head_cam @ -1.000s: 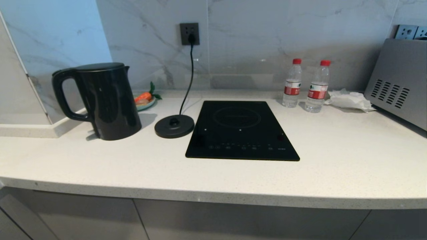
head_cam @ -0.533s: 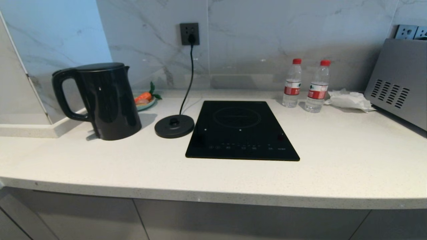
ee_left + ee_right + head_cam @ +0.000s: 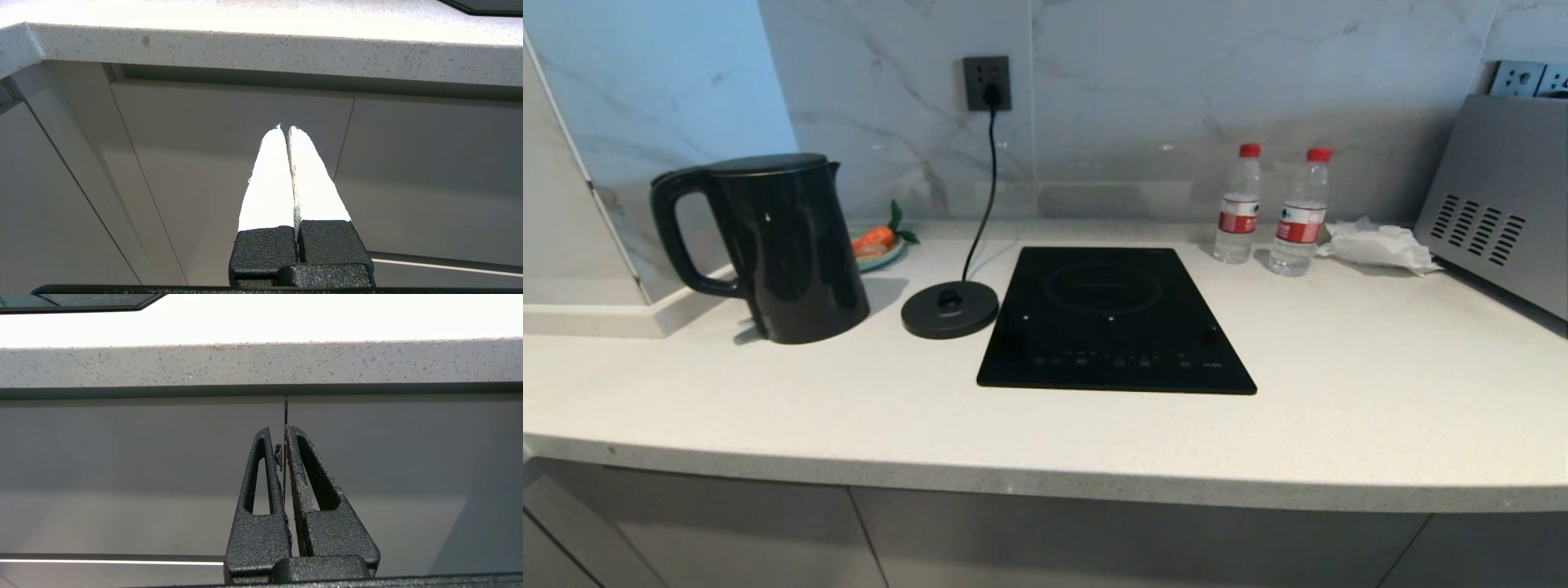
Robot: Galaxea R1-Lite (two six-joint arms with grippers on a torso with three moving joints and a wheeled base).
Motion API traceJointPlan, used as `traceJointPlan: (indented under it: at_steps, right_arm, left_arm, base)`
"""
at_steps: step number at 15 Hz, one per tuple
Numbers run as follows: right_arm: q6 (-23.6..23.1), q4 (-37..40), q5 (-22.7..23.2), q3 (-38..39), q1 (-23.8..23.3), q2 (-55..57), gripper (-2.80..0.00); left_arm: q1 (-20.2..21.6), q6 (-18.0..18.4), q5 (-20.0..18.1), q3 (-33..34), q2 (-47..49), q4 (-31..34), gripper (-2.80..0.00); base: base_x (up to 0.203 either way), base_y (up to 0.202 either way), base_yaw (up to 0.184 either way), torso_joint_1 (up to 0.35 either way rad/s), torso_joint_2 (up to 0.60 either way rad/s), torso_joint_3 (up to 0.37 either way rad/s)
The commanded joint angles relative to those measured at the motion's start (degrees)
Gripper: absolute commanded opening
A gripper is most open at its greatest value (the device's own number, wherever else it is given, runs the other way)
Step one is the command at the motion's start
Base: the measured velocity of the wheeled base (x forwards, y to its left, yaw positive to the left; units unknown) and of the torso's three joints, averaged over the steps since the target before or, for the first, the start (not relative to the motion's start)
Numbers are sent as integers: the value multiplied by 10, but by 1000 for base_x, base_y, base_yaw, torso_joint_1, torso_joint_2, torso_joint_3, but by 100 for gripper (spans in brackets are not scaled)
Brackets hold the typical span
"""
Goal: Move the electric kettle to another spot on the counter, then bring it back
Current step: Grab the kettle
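Note:
The glossy black electric kettle [image 3: 784, 245] stands upright on the off-white speckled counter [image 3: 1045, 433] at the left, its loop handle facing left. It is off its round black corded base [image 3: 949, 309], which lies just to its right. Neither arm shows in the head view. My left gripper [image 3: 285, 127] hangs below the counter edge [image 3: 261, 53] in front of the grey cabinet fronts, shut and holding nothing. My right gripper [image 3: 278, 430] is likewise parked under the counter edge [image 3: 261, 363], fingers together and empty.
A black glass induction hob [image 3: 1115, 318] lies at the counter's middle. Two water bottles [image 3: 1270, 208] and a crumpled tissue [image 3: 1380, 243] stand at the back right beside a grey appliance [image 3: 1499, 204]. A small plate with a carrot [image 3: 878, 241] sits behind the kettle. The base's cord runs to a wall socket [image 3: 987, 82].

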Motion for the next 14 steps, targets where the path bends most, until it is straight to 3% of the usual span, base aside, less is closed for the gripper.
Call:
traceJointPlan:
  at_steps: [1, 14]
  right_arm:
    - [-1, 0, 0, 0, 0, 0, -280]
    - [-1, 0, 0, 0, 0, 0, -280]
  left_arm:
    - [0, 0, 0, 0, 1, -1, -280]
    - [-1, 0, 0, 0, 1, -1, -280]
  base:
    - [0, 0, 0, 22, -70, -72]
    - [0, 0, 0, 140, -480, -342]
